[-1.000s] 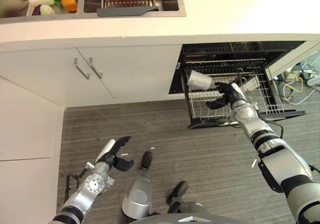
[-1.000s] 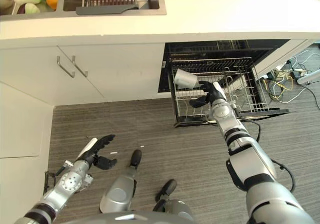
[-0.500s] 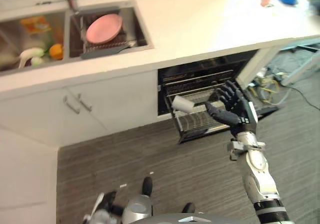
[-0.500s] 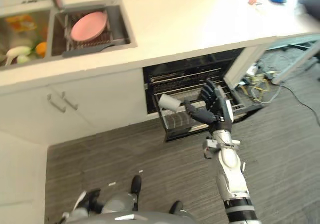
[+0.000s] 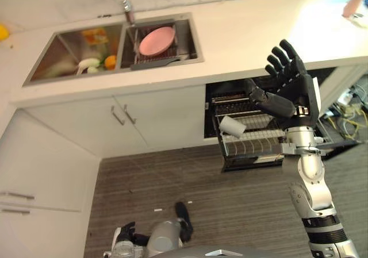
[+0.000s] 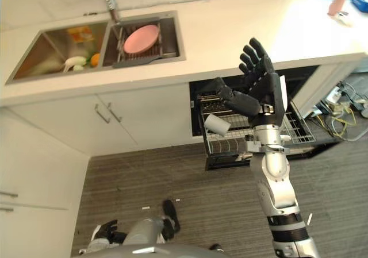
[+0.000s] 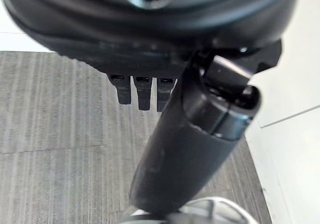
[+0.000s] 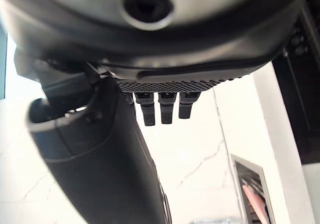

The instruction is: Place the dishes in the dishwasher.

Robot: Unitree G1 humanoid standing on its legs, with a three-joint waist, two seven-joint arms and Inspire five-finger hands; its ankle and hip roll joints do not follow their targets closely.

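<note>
Lying left of robot hand (image 5: 290,91): cup (image 5: 232,126)

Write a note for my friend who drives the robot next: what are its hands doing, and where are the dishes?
Right hand: open, fingers spread, raised in front of the counter edge, holding nothing.
Left hand: low near the floor, fingers straight, holding nothing.
Done: a white cup lies on its side in the pulled-out dishwasher rack.
Left: the pink plate is still in the sink's drying rack. It probably goes in next.
</note>
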